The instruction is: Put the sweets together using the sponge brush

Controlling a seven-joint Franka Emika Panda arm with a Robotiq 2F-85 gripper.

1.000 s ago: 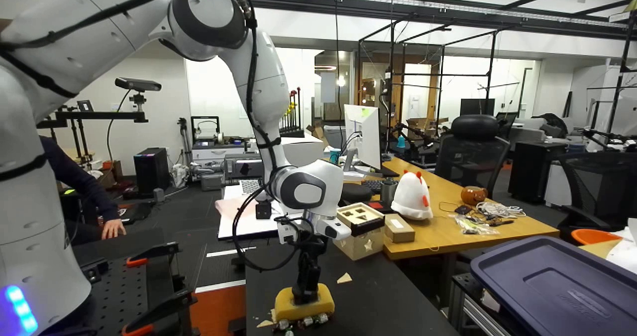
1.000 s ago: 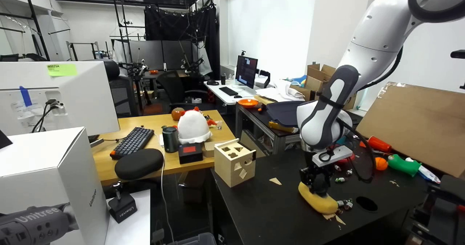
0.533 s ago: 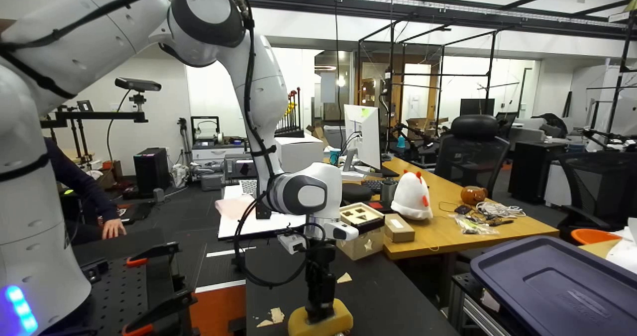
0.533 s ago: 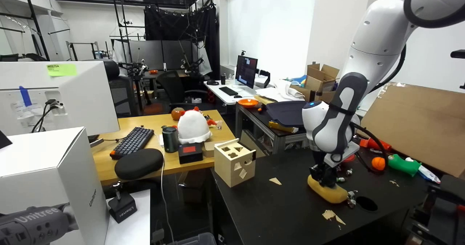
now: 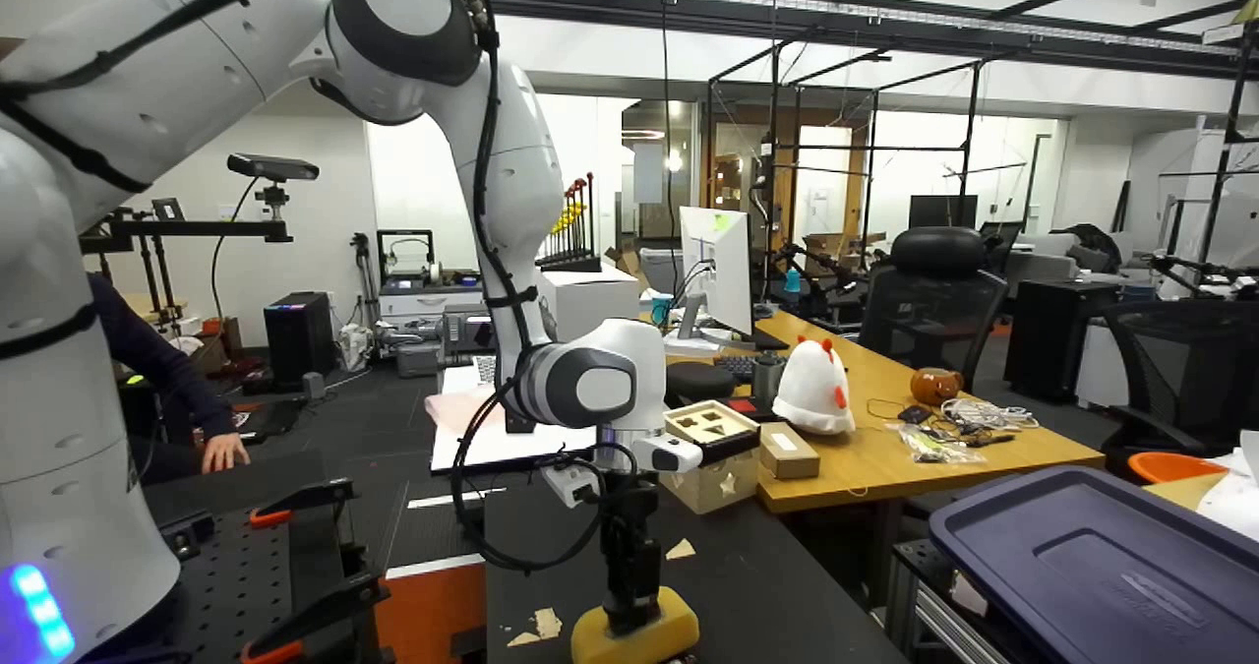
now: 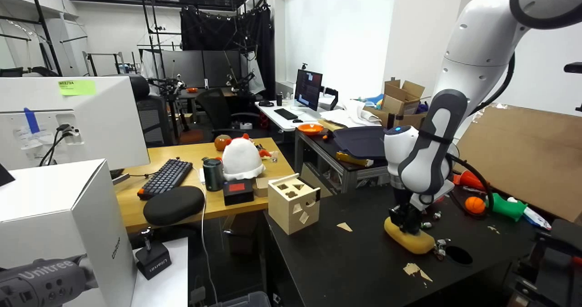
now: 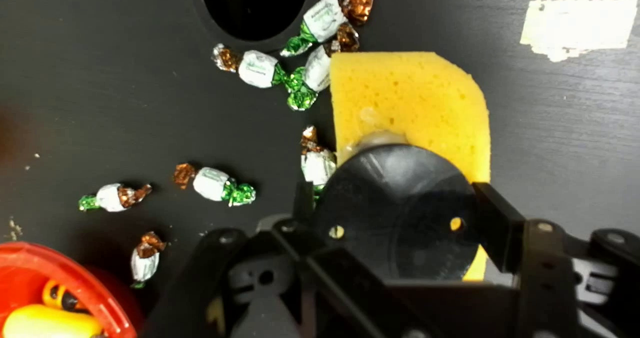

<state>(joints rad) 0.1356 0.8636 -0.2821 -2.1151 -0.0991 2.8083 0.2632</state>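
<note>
My gripper (image 7: 395, 193) is shut on the black round top of the yellow sponge brush (image 7: 410, 97), one finger on each side. In both exterior views the sponge brush (image 5: 634, 630) (image 6: 409, 239) is down at the black table. Several wrapped sweets (image 7: 257, 69), white with green and brown ends, cluster by the sponge's upper left corner near a round hole. One sweet (image 7: 318, 166) lies against its left edge, partly hidden by the black top. Other sweets (image 7: 211, 184) (image 7: 112, 198) (image 7: 145, 263) lie apart to the left. The cluster of sweets (image 6: 440, 249) also shows in an exterior view.
The round hole (image 7: 255, 2) in the table is beside the clustered sweets. A red container (image 7: 75, 283) with yellow items stands at lower left in the wrist view. A wooden box (image 6: 291, 207), tan scraps (image 6: 411, 269), an orange ball (image 6: 474, 204) and a green item (image 6: 504, 207) are on the table.
The gripper and sponge brush have moved across the table towards the round hole, uncovering tan scraps. Sweets at the sponge's edge shifted with it. In the last half second the sponge barely moved.
</note>
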